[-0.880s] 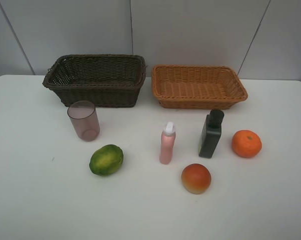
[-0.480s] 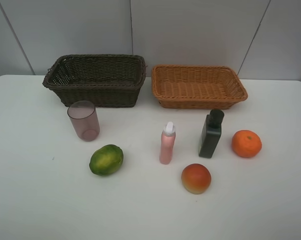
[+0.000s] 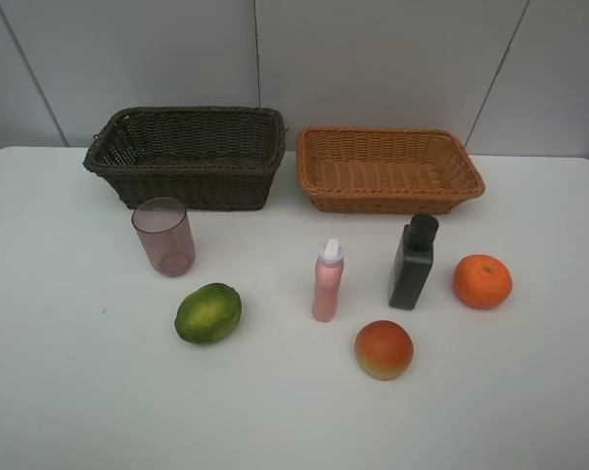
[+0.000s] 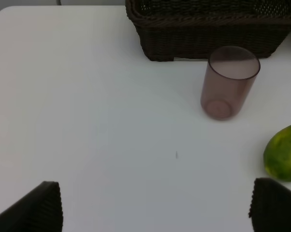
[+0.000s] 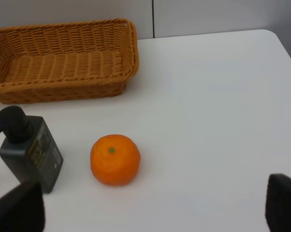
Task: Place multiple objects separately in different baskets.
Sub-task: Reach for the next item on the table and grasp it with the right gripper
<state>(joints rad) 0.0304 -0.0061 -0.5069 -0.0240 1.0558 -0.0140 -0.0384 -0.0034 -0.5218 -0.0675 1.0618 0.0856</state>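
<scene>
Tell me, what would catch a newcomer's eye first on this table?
A deep dark brown wicker basket and a shallow orange-tan wicker basket stand side by side at the back of the white table. In front of them, the bright round orange at far right, the green round fruit at left and the red-orange fruit nearest the camera stand out.

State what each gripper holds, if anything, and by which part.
Nothing is held. The left gripper and right gripper both stand open and empty; the cup and orange sit untouched.
</scene>
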